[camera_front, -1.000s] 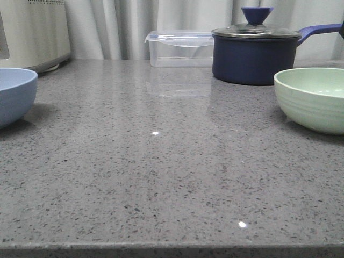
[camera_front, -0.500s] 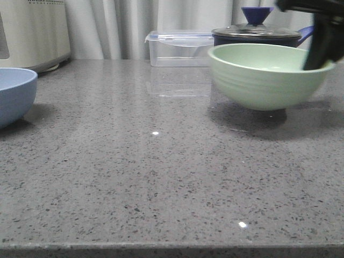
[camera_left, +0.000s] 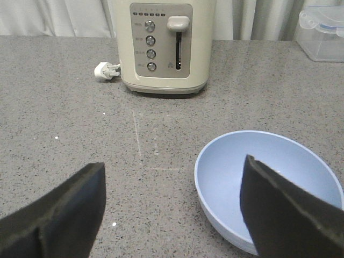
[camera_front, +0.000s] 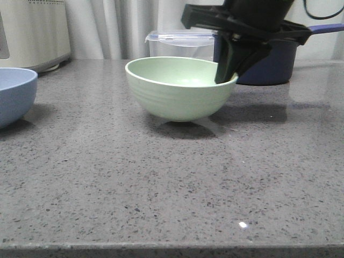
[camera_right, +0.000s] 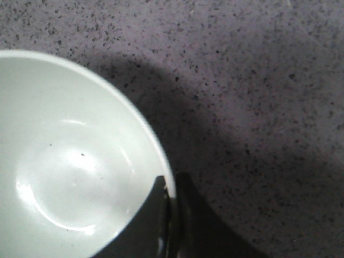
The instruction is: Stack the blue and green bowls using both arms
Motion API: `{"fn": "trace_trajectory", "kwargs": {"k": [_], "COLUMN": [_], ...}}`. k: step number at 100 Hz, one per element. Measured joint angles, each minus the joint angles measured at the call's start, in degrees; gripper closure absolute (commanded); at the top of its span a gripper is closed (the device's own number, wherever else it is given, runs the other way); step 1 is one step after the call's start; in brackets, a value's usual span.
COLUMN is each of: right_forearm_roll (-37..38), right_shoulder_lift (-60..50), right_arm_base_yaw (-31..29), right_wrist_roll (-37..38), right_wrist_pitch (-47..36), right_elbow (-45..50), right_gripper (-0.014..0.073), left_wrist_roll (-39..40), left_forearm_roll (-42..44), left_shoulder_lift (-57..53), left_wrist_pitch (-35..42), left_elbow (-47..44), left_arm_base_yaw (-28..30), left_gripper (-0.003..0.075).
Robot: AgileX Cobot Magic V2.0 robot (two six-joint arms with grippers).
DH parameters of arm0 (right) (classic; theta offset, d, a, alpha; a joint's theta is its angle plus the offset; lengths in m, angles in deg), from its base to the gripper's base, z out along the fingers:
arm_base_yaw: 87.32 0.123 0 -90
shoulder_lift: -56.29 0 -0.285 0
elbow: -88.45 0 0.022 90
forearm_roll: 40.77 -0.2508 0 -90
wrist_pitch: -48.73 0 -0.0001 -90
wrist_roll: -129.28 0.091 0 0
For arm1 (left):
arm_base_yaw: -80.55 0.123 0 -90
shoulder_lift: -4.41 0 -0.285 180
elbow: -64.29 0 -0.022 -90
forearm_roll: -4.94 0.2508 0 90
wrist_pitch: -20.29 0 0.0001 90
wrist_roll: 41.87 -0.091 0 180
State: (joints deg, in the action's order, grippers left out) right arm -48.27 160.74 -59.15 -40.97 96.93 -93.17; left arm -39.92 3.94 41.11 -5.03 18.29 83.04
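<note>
Mint-green, faintly ridged, the green bowl (camera_front: pixel 178 87) sits upright near the middle of the speckled grey tabletop (camera_front: pixel 161 183), its base on or just above the surface; contact cannot be judged. The right hand (camera_front: pixel 232 72) comes down from above at the bowl's right rim and is pinched shut on it: in the right wrist view one finger (camera_right: pixel 148 223) lies inside the wall and the other outside, with the rim (camera_right: pixel 171 188) clamped between them.

At the far left edge of the front view stands the blue bowl (camera_front: pixel 15 94), upright on the tabletop and well apart from the green one. The left hand (camera_left: pixel 172 209) hangs above it with nothing held, its two fingers spread wide; one finger (camera_left: pixel 285 215) overlaps the bowl's near side in the left wrist view, the other is off to the side over bare tabletop.

Behind the blue bowl is a cream toaster (camera_left: pixel 161 45). A clear lidded box (camera_front: pixel 180 45) and a navy saucepan (camera_front: pixel 274 62) stand along the back, partly hidden by the right arm.
</note>
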Motion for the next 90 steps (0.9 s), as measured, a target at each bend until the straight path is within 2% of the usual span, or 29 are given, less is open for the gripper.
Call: {"fn": "trace_trajectory", "kwargs": {"k": [12,19,31,40,77,90], "right_forearm_roll": [-0.4,-0.4,-0.6,-0.8,-0.9,-0.9], "right_shoulder_lift": [0.8,0.8,0.8,0.8,0.8,0.2], "right_arm_base_yaw": [0.0,0.0,0.0,0.0,0.0,0.0], "right_wrist_roll": [0.0,0.0,0.0,0.0,0.0,0.0], "right_wrist_pitch": [0.0,0.0,0.0,0.0,-0.7,-0.8], "right_elbow": [-0.2,-0.6,-0.8,-0.8,-0.8,-0.8], "right_gripper": [0.0651,0.0578,0.0396,0.0327,0.0336,0.0427], "left_wrist_roll": [0.0,0.0,0.0,0.0,0.0,0.0], "left_forearm_roll": [0.0,0.0,0.0,0.0,0.0,0.0], "left_shoulder_lift": [0.0,0.0,0.0,0.0,0.0,0.0], "left_wrist_pitch": [-0.1,-0.1,-0.1,-0.1,-0.1,-0.1], "left_elbow": [0.0,0.0,0.0,0.0,0.0,0.0], "left_arm_base_yaw": [0.0,0.0,0.0,0.0,0.0,0.0], "left_gripper": [0.0208,0.0208,0.0208,0.0208,0.0208,0.0208]}}
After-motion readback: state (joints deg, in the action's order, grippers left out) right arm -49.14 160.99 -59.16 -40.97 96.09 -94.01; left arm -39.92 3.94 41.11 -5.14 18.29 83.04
